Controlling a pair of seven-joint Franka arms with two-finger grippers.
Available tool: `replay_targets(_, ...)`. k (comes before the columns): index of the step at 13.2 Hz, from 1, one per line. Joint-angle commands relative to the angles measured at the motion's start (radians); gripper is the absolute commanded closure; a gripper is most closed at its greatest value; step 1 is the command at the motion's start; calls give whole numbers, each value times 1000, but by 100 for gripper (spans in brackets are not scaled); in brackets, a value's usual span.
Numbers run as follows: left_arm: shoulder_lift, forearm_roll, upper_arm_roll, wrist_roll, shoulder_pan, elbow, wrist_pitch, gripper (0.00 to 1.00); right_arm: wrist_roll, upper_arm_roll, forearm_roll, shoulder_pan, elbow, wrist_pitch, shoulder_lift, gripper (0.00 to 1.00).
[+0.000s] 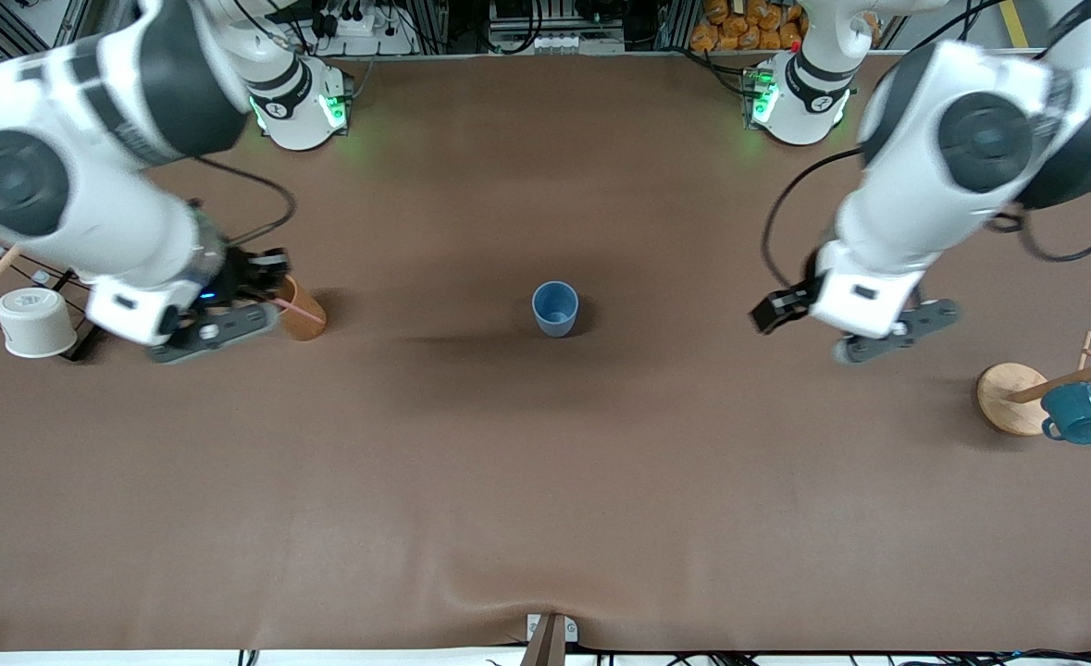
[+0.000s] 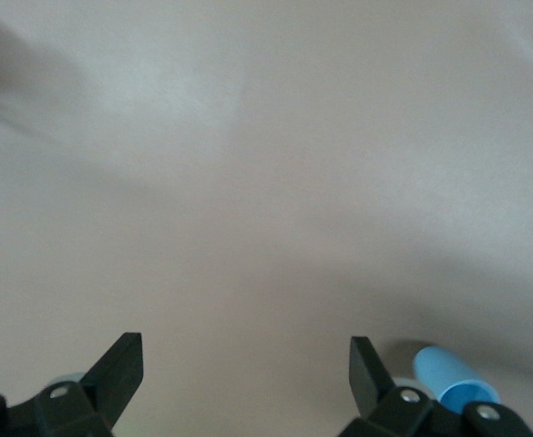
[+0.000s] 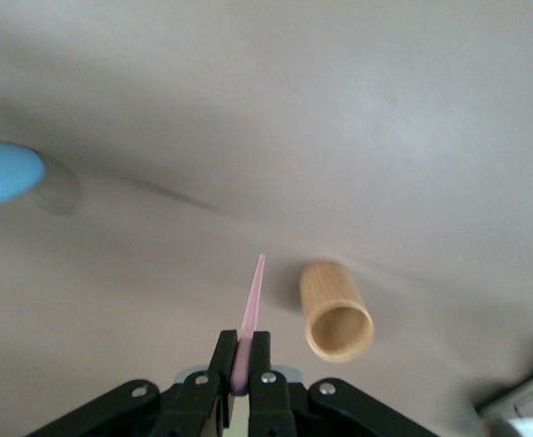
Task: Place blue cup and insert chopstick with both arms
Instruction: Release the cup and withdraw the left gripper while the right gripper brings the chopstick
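- Pale-pink and thin, the chopstick (image 3: 251, 314) sits pinched between the closed fingers (image 3: 222, 360) of the right gripper (image 3: 239, 369), its free length jutting straight out from the tips.
- To do this step well, I judge the right arm should carry the stick over the counter (image 1: 545, 481) toward the table's middle, keep it upright with the tip down, and centre it over the cup's mouth before lowering, so the tip does not catch the rim and tip the light tumbler.
- At present the right gripper (image 1: 230, 310) is over the brown wooden cup (image 1: 303, 313) at the right arm's end of the counter, at about 9 o'clock from the blue cup in the front view.
- The left gripper (image 2: 246, 373) hangs with its fingers (image 2: 120, 364) spread wide and nothing between them; it (image 1: 864, 324) hovers over bare counter at about 3 o'clock from the blue cup and is on the move.
- The blue cup (image 1: 555, 307) stands upright, mouth open, alone near the counter's middle, well apart from both grippers.
- It looks small, light blue and matte, without a handle and slightly tapered.
- A wooden rack with a teal mug (image 1: 1077, 413) stands at the left arm's end; a white cup (image 1: 34, 321) hangs on a rack at the right arm's end.
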Motion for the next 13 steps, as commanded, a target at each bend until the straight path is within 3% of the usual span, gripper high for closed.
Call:
replay_targets(1,-70,-24,88,180,4,6,-104,0,13,-5,-3,96,11,89,7,100)
replay_targets(5,-129,-47,253,525,11,1,-191,0,222,-5,-6,273,10,211,25,100)
replay_targets(8,-171,-52,290,647,43,-14,-190,0,380,-6,-12,396,8,279,54,100)
replay_targets(13,-210,-36,302,661,34,-42,-182,0,514,-6,-46,485,8,316,120,100)
